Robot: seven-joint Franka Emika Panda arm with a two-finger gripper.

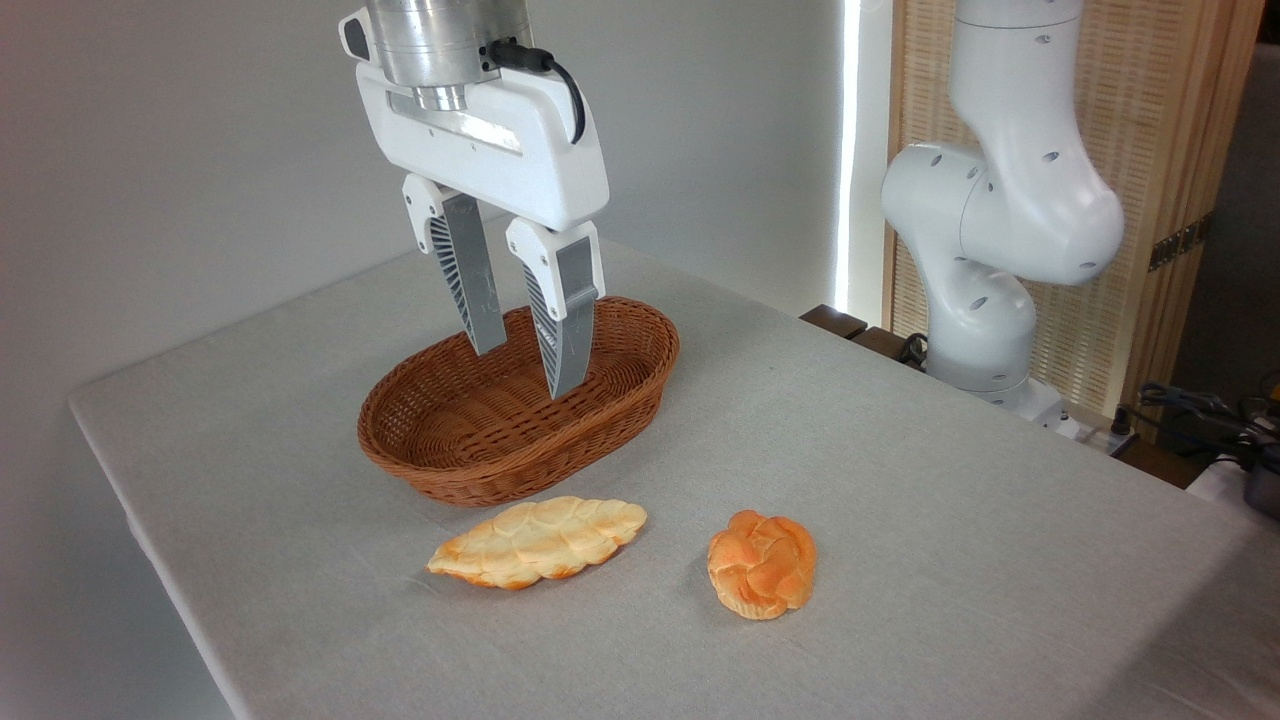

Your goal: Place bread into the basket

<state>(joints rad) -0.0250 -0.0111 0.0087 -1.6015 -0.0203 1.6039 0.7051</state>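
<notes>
The bread [762, 563], a small deep-orange braided bun, lies on the grey tablecloth near the front, right of centre. The basket [440, 470], an oval brown wicker one with low sides, stands behind and to the left of it and holds nothing. My gripper [528, 372] hangs high in front of the basket's middle, pointing down, open with nothing between its fingers. It is well away from the bun, up and to the left.
A pale golden leaf-shaped loaf [538, 541] lies just in front of the basket, left of the bun. The arm's white base [985, 300] stands at the table's far right edge. Cables and a wooden screen sit behind it.
</notes>
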